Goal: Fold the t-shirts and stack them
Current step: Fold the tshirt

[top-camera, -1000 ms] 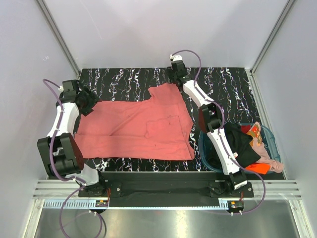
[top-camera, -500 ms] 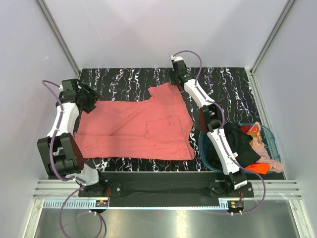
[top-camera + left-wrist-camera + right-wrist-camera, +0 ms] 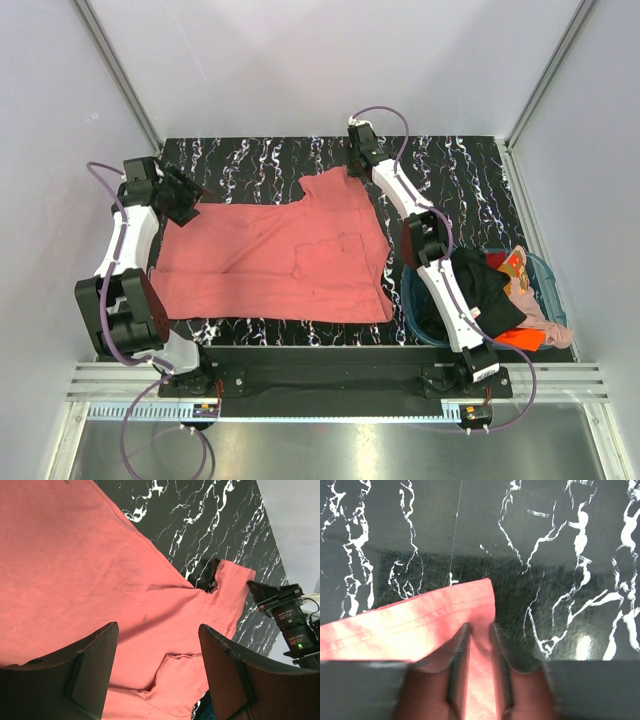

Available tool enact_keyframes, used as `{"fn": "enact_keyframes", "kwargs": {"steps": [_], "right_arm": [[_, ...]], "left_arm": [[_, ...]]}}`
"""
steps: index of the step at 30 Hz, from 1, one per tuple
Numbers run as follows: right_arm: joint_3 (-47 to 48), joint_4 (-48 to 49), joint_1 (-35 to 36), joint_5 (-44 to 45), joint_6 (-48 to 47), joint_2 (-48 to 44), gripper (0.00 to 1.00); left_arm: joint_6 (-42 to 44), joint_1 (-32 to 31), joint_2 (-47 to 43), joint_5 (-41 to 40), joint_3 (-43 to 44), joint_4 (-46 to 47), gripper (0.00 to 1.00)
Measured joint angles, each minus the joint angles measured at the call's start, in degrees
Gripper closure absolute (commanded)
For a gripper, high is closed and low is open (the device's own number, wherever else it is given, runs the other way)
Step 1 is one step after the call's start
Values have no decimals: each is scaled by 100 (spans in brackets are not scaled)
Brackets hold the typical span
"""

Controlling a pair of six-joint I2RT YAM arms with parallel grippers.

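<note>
salmon-red t-shirt [image 3: 280,255] spread flat, far corner about to be pinched

the shirt lies open across the black marbled table [image 3: 460,170], between my two arms. my right gripper [image 3: 480,628] sits at its far right corner, fingers [image 3: 459,650] drawn close on either side of a ridge of hem, not yet gripping it. my left gripper [image 3: 157,630] hangs over the shirt's far left part, fingers spread wide, holding nothing. at the near right, a teal basket [image 3: 548,272] holds a black t-shirt [image 3: 480,285] and other crumpled ones.
</note>
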Motion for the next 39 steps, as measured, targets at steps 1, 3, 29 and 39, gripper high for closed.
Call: {"fn": "enact_keyframes", "kwargs": {"steps": [1,3,29,39], "right_arm": [[11,-42,0,-7,44,0,87],[15,-74,0,-9,129,0,87],[-1029,614,-101,-1357,1202,-726,100],[-1399,737,-105,-1513,1167,-1106,100]], "left_arm": [[0,0,0,20,15,-17,30],[0,2,0,46,33,-28,30],[1950,490,3687,-2035,3101,-391,41],[2483,490,4535,-2249,4094,-901,44]]}}
